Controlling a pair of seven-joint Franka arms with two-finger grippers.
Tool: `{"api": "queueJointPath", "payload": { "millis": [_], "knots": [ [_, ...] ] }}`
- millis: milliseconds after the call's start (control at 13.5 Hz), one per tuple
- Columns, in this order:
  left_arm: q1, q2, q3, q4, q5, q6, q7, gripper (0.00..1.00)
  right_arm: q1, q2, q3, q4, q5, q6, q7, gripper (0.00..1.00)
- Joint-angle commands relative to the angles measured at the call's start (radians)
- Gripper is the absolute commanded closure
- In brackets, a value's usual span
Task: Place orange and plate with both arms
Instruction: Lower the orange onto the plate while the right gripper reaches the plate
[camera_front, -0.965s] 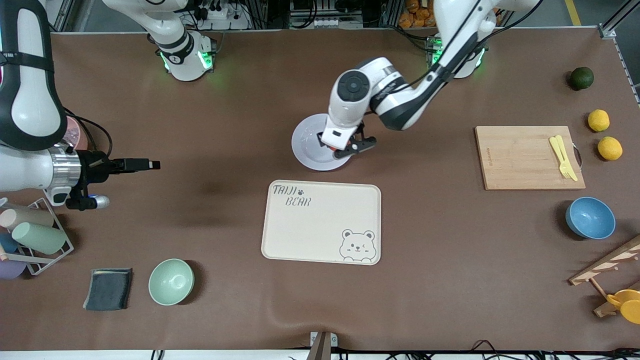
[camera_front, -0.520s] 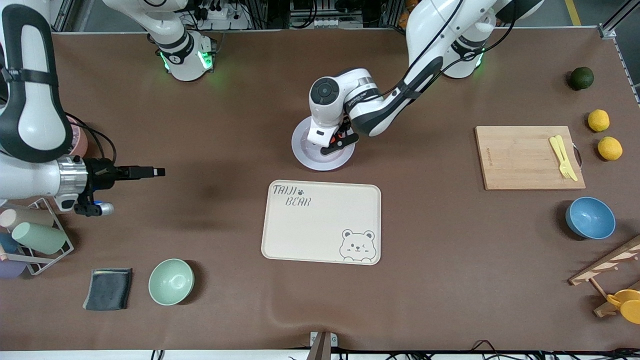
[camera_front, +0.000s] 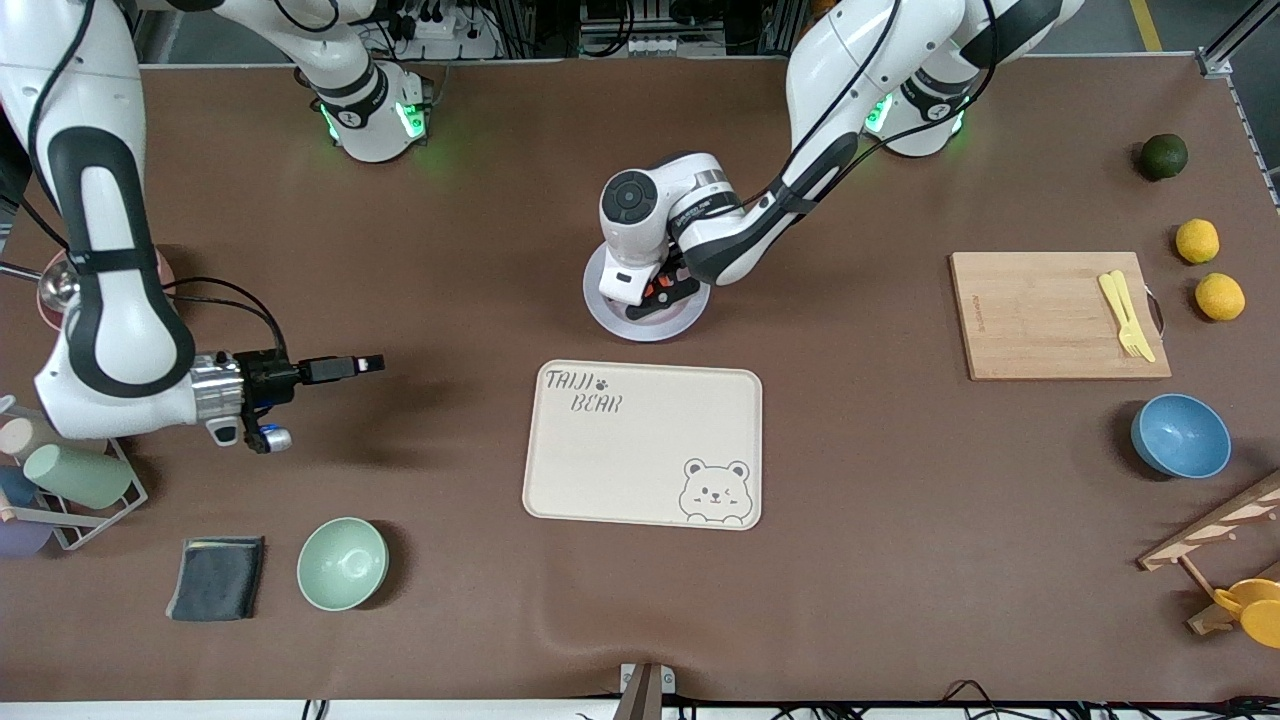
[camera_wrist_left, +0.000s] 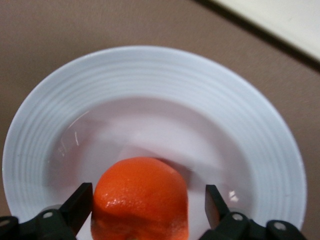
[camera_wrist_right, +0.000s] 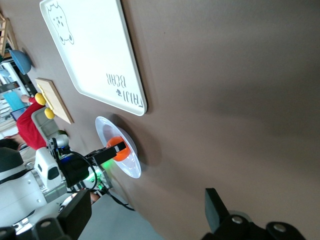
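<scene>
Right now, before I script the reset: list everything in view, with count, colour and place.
small round orange: 1, orange-red, in the plate's well
round ridged plate: 1, pale lavender-white, table middle
rectangular bear tray: 1, cream, nearer the camera than the plate
wooden cutting board: 1, tan, toward the left arm's end
plastic cutlery: 2, yellow, on the board
lemons: 2, yellow, beside the board
round fruit: 1, dark green, farther than the lemons
blue bowl: 1, nearer than the board
green bowl: 1, toward the right arm's end
folded cloth: 1, dark grey, beside the green bowl
left end effector: open, astride the orange
right end effector: open, over bare table
</scene>
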Motion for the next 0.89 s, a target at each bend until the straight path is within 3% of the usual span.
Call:
{"api": "queueJointPath", "payload": {
  "millis": [0, 371, 594, 816],
  "knots": [
    [0.014, -0.076, 0.008, 0.016, 0.027, -0.02, -0.035, 0.0, 0.019, 0.004, 0.004, -0.043, 0.09, -0.008, -0.018, 0.0],
    [0.173, -0.313, -0.001, 0.013, 0.02, -0.095, 0.019, 0.0, 0.082, 0.061, 0.004, -0.084, 0.177, 0.019, -0.182, 0.0],
    [0.298, -0.419, -0.003, 0.013, -0.006, -0.119, 0.196, 0.0, 0.099, 0.088, 0.004, -0.088, 0.21, 0.021, -0.277, 0.0],
    [0.437, -0.497, -0.003, 0.019, -0.075, -0.129, 0.429, 0.0, 0.169, 0.098, 0.004, -0.138, 0.307, 0.058, -0.325, 0.0]
  ]
}}
